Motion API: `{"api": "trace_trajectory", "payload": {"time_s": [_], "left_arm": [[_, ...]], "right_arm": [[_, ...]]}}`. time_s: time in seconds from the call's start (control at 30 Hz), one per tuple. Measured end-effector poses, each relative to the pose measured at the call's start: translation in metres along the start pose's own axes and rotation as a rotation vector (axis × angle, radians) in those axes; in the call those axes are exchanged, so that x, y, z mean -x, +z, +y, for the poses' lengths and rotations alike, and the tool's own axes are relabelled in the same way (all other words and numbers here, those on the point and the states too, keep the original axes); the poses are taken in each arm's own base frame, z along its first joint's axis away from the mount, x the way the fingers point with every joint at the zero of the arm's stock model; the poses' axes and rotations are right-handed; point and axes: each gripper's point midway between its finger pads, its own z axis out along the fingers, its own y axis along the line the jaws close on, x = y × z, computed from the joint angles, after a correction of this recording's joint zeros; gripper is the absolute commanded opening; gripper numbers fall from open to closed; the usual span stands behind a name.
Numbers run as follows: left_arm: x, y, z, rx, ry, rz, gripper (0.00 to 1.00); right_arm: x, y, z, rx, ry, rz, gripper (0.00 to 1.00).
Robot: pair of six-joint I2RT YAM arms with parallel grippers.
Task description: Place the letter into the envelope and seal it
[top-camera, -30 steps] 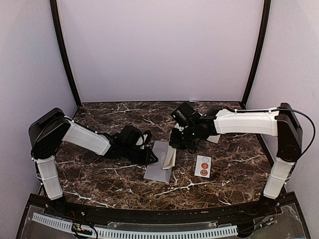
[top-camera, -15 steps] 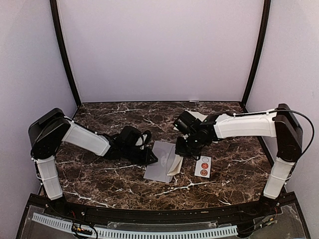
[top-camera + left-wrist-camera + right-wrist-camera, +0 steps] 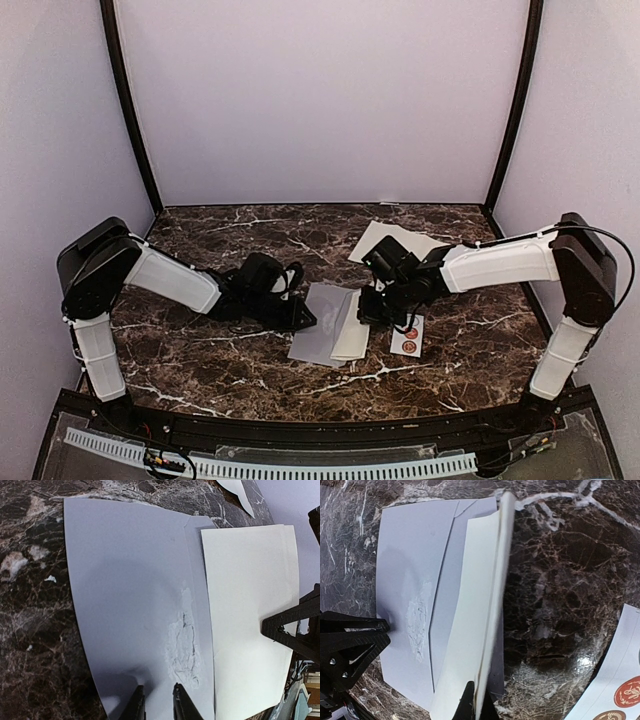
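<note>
I am watching the dark marbled worktop (image 3: 200,360) from above. The left arm (image 3: 170,278) is reaching in from 9 o'clock and the right arm (image 3: 500,262) from 3 o'clock, both lying low towards the middle.

The envelope (image 3: 320,325) is lying flat near the centre of the worktop, a little towards 6 o'clock, with its flap opening towards 3 o'clock. The cream letter (image 3: 352,338) is overlapping the envelope's 3 o'clock edge. In the right wrist view the letter (image 3: 475,605) is standing tilted, its far side coming down on the envelope (image 3: 410,555) and its near edge lifted off the marble.

A loose white sheet (image 3: 385,240) is lying well apart at about 1 o'clock from the envelope. The sticker strip (image 3: 407,333) is lying just beside the letter at 3 o'clock, showing round red seals.

The right fingers (image 3: 468,702) are pressing together on the letter's raised edge, pinching it.

The left fingers (image 3: 177,702) are sitting at the envelope's 9 o'clock edge with only a narrow gap between them, their tips down on the paper (image 3: 130,595). I cannot tell whether they are nipping the paper or only pressing it flat.

A rough whitish scuffed patch (image 3: 182,640) is showing on the envelope, just ahead of the left fingers and close beside the letter's edge.
</note>
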Motion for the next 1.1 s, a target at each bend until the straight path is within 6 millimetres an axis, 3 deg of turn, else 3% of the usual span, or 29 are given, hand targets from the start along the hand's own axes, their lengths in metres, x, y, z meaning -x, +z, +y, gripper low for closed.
{"api": "trace_trajectory", "payload": {"time_s": [0.27,0.47,0.6,0.73,0.83,0.93,1.1], "left_arm": [[0.000,0.000,-0.001,-0.004,-0.002,0.002,0.19],[0.000,0.000,-0.001,-0.003,-0.002,0.002,0.19],[-0.001,-0.002,-0.001,-0.001,0.000,0.001,0.27],[-0.002,-0.009,-0.005,-0.012,0.010,0.006,0.45],[0.001,-0.023,-0.019,-0.056,0.021,-0.005,0.59],[0.014,-0.053,-0.049,-0.149,0.043,-0.057,0.70],[0.037,-0.111,-0.106,-0.342,0.110,-0.164,0.76]], "right_arm": [[0.005,0.001,0.014,0.062,-0.017,-0.014,0.00],[0.002,0.006,0.011,0.050,-0.020,-0.004,0.00],[0.004,0.004,0.006,0.026,-0.043,-0.015,0.00],[0.006,-0.011,0.013,0.078,-0.079,-0.045,0.00],[0.009,-0.034,0.027,0.186,-0.106,-0.087,0.00],[0.014,-0.061,0.048,0.328,-0.136,-0.143,0.00],[0.020,-0.110,0.083,0.569,-0.199,-0.230,0.00]]}}
